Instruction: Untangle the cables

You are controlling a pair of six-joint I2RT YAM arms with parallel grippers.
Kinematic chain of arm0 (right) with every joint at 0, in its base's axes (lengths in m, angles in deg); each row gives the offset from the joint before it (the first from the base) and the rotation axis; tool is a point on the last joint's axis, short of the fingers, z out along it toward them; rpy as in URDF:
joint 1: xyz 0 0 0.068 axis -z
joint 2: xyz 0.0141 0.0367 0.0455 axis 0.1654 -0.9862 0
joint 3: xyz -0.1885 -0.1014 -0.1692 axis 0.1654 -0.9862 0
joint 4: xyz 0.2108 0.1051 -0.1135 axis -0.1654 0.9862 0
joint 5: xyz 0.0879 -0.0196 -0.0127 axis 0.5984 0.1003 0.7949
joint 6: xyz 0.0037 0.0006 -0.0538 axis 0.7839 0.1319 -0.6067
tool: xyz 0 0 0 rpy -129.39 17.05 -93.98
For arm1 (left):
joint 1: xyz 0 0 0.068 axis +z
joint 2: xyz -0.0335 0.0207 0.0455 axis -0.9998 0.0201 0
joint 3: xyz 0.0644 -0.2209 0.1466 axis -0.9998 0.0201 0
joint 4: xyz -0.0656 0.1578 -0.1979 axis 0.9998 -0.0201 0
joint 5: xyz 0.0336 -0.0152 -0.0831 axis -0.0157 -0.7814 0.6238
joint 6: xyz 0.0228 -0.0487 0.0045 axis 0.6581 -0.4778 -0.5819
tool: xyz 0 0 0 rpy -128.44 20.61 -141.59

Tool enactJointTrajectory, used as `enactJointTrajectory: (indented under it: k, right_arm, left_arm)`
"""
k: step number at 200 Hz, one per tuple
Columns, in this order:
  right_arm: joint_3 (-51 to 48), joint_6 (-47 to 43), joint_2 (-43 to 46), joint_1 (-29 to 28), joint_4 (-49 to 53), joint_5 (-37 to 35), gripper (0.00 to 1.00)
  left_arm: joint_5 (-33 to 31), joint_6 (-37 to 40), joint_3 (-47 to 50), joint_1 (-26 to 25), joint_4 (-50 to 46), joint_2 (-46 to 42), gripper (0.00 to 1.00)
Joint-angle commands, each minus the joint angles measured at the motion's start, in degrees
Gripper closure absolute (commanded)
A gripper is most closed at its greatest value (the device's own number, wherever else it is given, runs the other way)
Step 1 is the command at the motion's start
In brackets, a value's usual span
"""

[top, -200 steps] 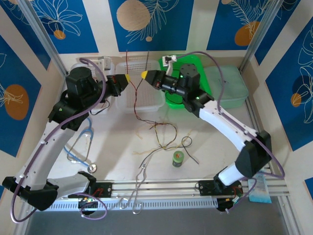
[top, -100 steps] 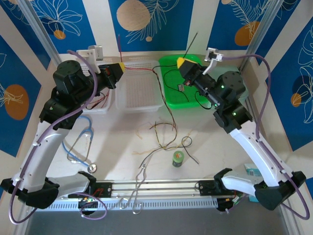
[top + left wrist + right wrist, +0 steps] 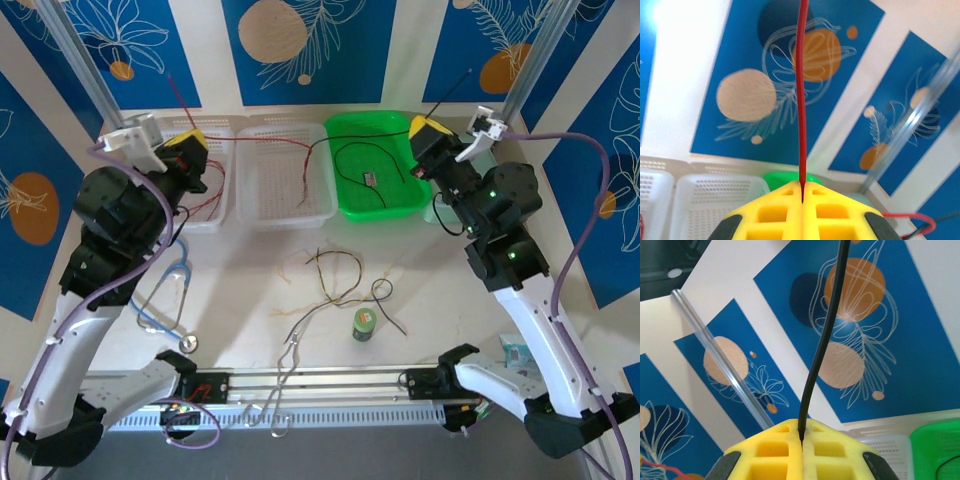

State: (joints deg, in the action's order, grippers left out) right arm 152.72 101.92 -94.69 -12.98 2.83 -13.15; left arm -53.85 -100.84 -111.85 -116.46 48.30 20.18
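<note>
My left gripper (image 3: pixel 192 140) is shut on a red cable (image 3: pixel 265 142), raised over the left white basket. The cable's short end sticks up past the yellow fingers (image 3: pixel 802 100); its long part runs right over the middle basket. My right gripper (image 3: pixel 422 127) is shut on a black cable (image 3: pixel 825 340) above the right end of the green tray (image 3: pixel 352 205). That cable's free end points up (image 3: pixel 450 92), and a black length loops inside the tray (image 3: pixel 372 165). A loose tangle of dark and tan cables (image 3: pixel 335 280) lies on the table between the arms.
Two white baskets (image 3: pixel 285 210) (image 3: pixel 222 218) stand at the back beside the green tray; red wires lie in the left one. A light-blue stethoscope (image 3: pixel 165 295) lies at the left. A small green roll (image 3: pixel 364 323) stands near the tangle. Metal frame posts rise at both back corners.
Both arms swung apart and back, left to the left and right to the right. The red and black cables have come up off the table pile and now stretch over the trays.
</note>
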Motion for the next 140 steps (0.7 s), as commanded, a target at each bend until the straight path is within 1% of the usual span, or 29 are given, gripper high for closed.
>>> enactJointTrajectory:
  k: [1, 38, 74, 89, 111, 140]
  right_arm:
    - [-0.8, -1.11, 1.55, 1.41, 0.95, -3.26, 1.0]
    - [-1.26, -1.8, 3.68, 3.91, 2.76, -3.65, 1.0]
    - [0.0, -3.82, 5.14, 7.71, 5.29, -3.29, 1.0]
    - [0.17, -4.99, 5.82, 9.09, 5.9, -3.57, 1.0]
    - [-0.52, -6.23, 7.16, 10.9, 5.97, -4.85, 1.0]
    - [-1.03, -7.17, 8.8, 13.96, 8.55, -7.93, 1.0]
  left_arm:
    - [-8.31, 2.2, 2.35, 0.72, 4.79, -2.09, 1.0]
    - [-14.37, 2.67, 6.27, 1.2, 6.79, -4.48, 1.0]
    - [-19.39, 2.61, 11.65, 2.59, 8.76, -6.72, 1.0]
    - [-20.06, 2.3, 14.07, 3.67, 10.08, -7.47, 1.0]
    - [-21.16, 0.13, 16.41, 5.47, 9.51, -8.09, 1.0]
    - [-20.89, -4.4, 19.93, 9.76, 9.49, -9.8, 1.0]
